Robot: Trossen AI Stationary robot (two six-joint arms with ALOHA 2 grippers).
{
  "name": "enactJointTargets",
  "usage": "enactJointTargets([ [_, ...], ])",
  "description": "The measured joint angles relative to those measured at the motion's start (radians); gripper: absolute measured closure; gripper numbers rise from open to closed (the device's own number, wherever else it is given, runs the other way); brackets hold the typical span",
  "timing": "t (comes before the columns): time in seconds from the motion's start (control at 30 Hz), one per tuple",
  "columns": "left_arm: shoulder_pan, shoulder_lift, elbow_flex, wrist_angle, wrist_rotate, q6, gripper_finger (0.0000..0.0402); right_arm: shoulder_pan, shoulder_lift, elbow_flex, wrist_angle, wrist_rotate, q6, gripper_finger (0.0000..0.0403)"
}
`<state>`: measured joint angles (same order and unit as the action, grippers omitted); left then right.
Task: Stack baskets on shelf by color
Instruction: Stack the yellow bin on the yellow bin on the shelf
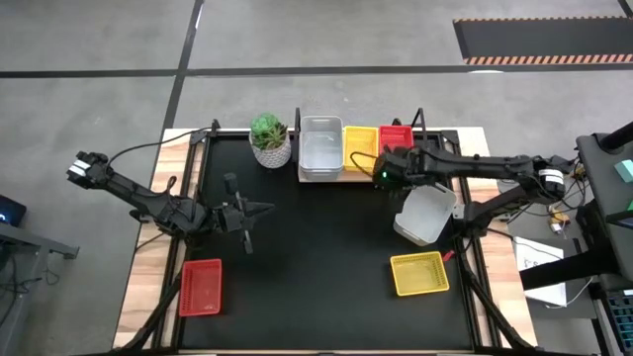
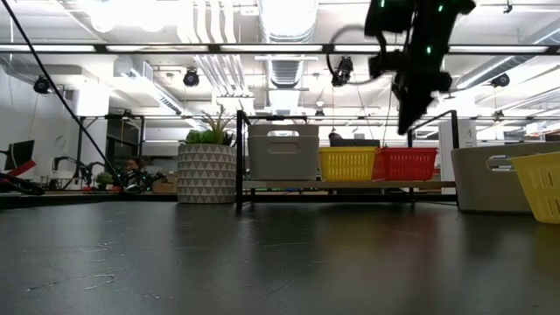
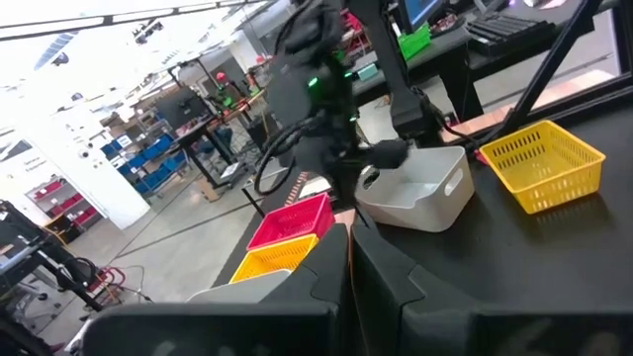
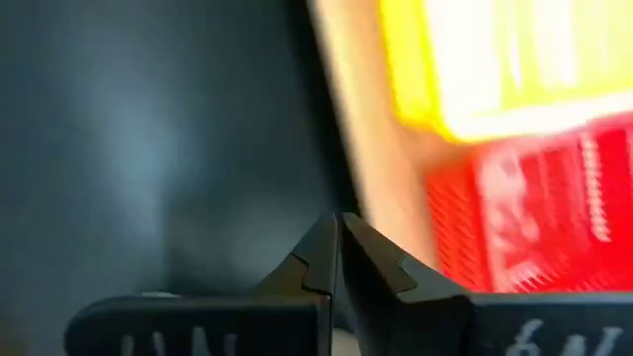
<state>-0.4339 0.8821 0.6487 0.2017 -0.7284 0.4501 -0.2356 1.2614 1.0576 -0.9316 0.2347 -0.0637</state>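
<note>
On the wooden shelf (image 1: 366,176) a white-grey basket (image 1: 319,148), a yellow basket (image 1: 360,145) and a red basket (image 1: 396,136) stand side by side, seen also in the low view as white-grey (image 2: 283,150), yellow (image 2: 348,163) and red (image 2: 405,163). My right gripper (image 1: 380,170) hovers shut above the shelf's near edge, by the yellow and red baskets, high over them in the low view (image 2: 405,122); its wrist view shows shut fingers (image 4: 336,237) holding nothing. My left gripper (image 1: 263,208) waits shut (image 3: 348,247) over the mat's left half.
On the mat lie a red basket (image 1: 201,287) near the left corner, a yellow basket (image 1: 419,273) near the right, and a white-grey basket (image 1: 427,215) under the right arm. A potted plant (image 1: 270,138) stands left of the shelf. The mat's middle is bare.
</note>
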Motion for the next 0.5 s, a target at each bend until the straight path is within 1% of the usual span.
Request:
enactJointTargets([
  [0.13,0.0,0.021,0.001,0.008,0.0,-0.024,0.0402,0.144,-0.011,0.0,0.067,-0.005,0.092,0.0392],
  [0.27,0.0,0.053,0.007,0.021,0.007,-0.052,0.0402,0.268,-0.011,0.0,0.084,-0.004,0.219,0.0392],
  [0.43,0.0,0.106,0.004,0.135,0.016,-0.057,0.0402,0.38,-0.01,0.0,0.089,0.002,0.343,0.0392],
  [0.5,0.0,0.134,0.004,0.161,0.016,-0.099,0.0402,0.423,-0.01,-0.004,0.106,0.033,0.363,0.0392],
])
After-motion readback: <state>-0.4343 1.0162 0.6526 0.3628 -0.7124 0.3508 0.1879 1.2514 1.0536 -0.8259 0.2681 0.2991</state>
